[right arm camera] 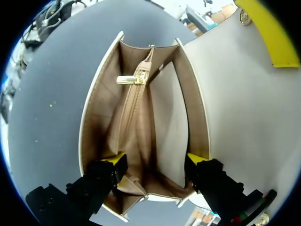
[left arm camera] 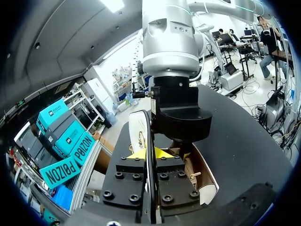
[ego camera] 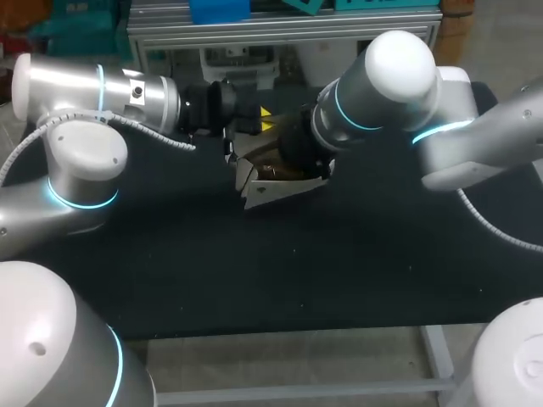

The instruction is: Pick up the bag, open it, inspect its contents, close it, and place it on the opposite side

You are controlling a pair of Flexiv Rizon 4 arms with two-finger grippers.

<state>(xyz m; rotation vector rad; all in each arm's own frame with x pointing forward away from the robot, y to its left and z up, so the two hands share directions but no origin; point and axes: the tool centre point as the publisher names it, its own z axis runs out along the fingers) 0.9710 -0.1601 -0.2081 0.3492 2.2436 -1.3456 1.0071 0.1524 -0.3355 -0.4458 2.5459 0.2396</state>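
Observation:
A white bag with a tan lining lies open at the middle back of the black table. My left gripper is shut on the bag's raised flap, holding it up on edge. The right wrist view looks straight down into the bag's mouth, where a zipped inner pocket with a gold pull shows. My right gripper is open, its fingers spread wide at the bag's two side walls. The left gripper's yellow tip shows on the flap beside it. In the head view my right wrist hides its fingertips.
The black table top stretches wide in front of the bag and to both sides. My two arms meet over the bag at the back, the right wrist directly above it. The table's front edge runs near the camera.

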